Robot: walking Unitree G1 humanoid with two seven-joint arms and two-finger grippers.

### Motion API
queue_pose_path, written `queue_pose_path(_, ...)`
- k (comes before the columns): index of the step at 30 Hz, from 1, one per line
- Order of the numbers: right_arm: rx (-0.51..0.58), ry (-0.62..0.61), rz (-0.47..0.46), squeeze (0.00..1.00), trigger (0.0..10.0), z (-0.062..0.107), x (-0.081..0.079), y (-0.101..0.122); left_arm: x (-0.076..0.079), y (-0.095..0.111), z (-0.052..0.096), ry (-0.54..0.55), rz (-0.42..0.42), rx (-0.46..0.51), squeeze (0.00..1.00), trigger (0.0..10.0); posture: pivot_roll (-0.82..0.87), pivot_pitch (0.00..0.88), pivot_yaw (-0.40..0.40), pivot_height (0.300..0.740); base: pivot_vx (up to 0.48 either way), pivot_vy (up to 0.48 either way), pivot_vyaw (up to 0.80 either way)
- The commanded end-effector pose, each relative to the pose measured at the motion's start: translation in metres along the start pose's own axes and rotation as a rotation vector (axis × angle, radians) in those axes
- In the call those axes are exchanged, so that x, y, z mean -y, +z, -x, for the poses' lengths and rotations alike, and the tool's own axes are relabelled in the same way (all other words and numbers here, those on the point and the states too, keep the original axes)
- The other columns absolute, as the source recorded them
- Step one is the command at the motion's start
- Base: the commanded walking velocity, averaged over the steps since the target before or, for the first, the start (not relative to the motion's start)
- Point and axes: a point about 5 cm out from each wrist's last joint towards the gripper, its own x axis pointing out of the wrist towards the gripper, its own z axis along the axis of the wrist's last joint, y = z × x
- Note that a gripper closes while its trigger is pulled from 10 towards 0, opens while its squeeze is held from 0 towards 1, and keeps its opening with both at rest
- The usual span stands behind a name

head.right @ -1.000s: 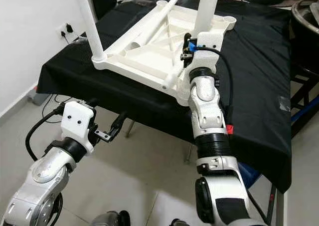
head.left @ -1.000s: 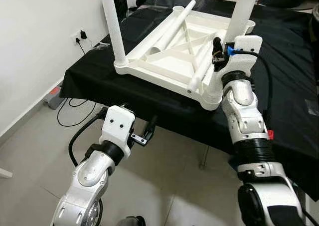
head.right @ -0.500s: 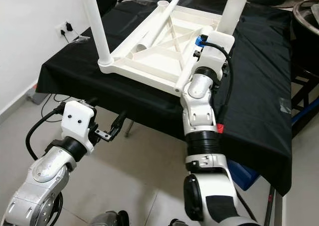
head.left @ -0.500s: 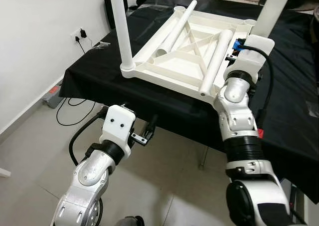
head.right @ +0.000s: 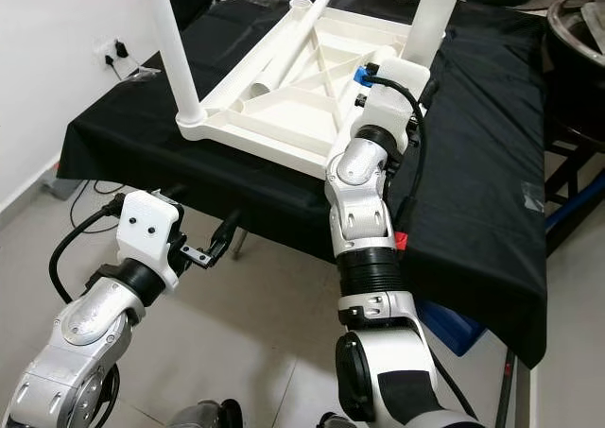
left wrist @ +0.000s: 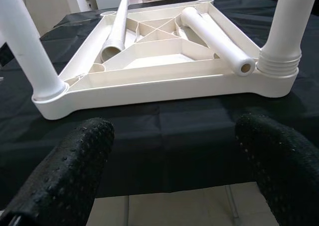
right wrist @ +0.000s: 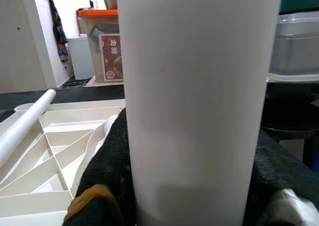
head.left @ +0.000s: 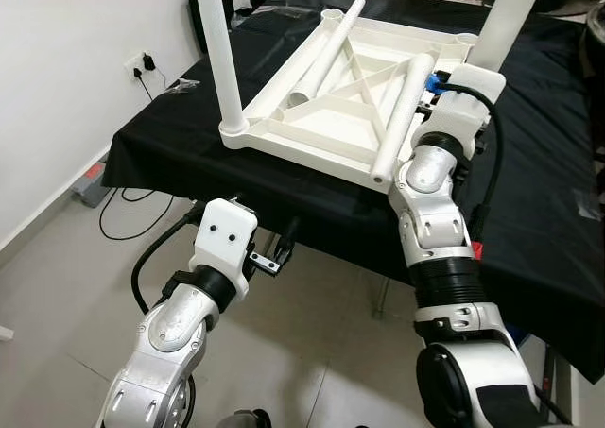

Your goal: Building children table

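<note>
The upturned white tabletop (head.left: 350, 97) lies on the black-covered worktop (head.left: 548, 192), underside up. Two legs stand upright in its near corner sockets: the near-left leg (head.left: 214, 50) and the near-right leg (head.right: 433, 12). Two loose legs lie across the ribbed underside, one (head.left: 402, 116) near the right edge and one (head.left: 326, 41) toward the left, both with long axes running away from the robot. The right end effector (right wrist: 189, 186) is closed around the near-right leg, whose axis is vertical; judged, this leg is being seated in its socket. The left end effector (left wrist: 174, 171) hangs open and empty below the worktop's near edge, well apart from the tabletop. The right arm is nearer both loose legs.
</note>
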Motion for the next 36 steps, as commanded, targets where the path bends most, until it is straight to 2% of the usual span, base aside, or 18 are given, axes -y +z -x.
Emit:
queue_pose_path(1, -0.069, 0.021, 0.047, 0.00, 10.0, 0.007, -0.002, -0.018, 0.001, -0.003, 0.000, 0.004, -0.008, -0.011, 0.00, 10.0, 0.13, 0.204, -0.031, 0.740, 0.000, 0.000, 0.00)
queue_pose_path(14, -0.034, 0.101, 0.040, 0.00, 10.0, 0.008, -0.011, -0.011, 0.003, -0.003, 0.000, 0.003, -0.003, -0.008, 0.00, 10.0, 0.12, 0.195, -0.032, 0.740, 0.000, 0.000, 0.00)
queue_pose_path(27, -0.038, 0.121, 0.031, 0.00, 10.0, 0.009, -0.014, -0.011, 0.004, -0.003, 0.001, 0.001, 0.000, -0.005, 0.00, 10.0, 0.12, 0.185, -0.033, 0.740, 0.000, 0.000, 0.00)
queue_pose_path(28, -0.037, 0.123, 0.030, 0.22, 10.0, 0.009, -0.014, -0.011, 0.004, -0.003, 0.001, 0.001, 0.000, -0.005, 0.00, 10.0, 0.12, 0.186, -0.034, 0.740, 0.000, 0.000, 0.00)
queue_pose_path(29, -0.037, 0.123, 0.030, 0.22, 10.0, 0.009, -0.014, -0.011, 0.004, -0.003, 0.001, 0.001, 0.000, -0.005, 0.00, 10.0, 0.12, 0.186, -0.034, 0.740, 0.000, 0.000, 0.00)
queue_pose_path(30, -0.036, 0.125, 0.028, 1.00, 10.0, 0.009, -0.014, -0.011, 0.004, -0.003, 0.001, 0.002, 0.000, -0.006, 0.00, 10.0, 0.12, 0.185, -0.034, 0.740, 0.000, 0.000, 0.00)
queue_pose_path(33, -0.029, 0.128, 0.028, 1.00, 10.0, 0.009, -0.015, -0.010, 0.004, -0.003, 0.001, 0.002, 0.000, -0.005, 0.00, 10.0, 0.12, 0.183, -0.034, 0.740, 0.000, 0.000, 0.00)
queue_pose_path(34, -0.022, 0.132, 0.029, 0.23, 10.0, 0.009, -0.015, -0.009, 0.004, -0.004, 0.001, 0.003, 0.001, -0.005, 0.00, 10.0, 0.12, 0.183, -0.034, 0.740, 0.000, 0.000, 0.00)
queue_pose_path(35, -0.022, 0.132, 0.029, 0.23, 10.0, 0.009, -0.015, -0.009, 0.004, -0.004, 0.001, 0.003, 0.001, -0.005, 0.00, 10.0, 0.12, 0.183, -0.034, 0.740, 0.000, 0.000, 0.00)
queue_pose_path(36, -0.017, 0.137, 0.026, 0.00, 10.0, 0.009, -0.016, -0.008, 0.004, -0.004, 0.001, 0.004, 0.002, -0.006, 0.00, 10.0, 0.12, 0.183, -0.036, 0.740, 0.000, 0.000, 0.00)
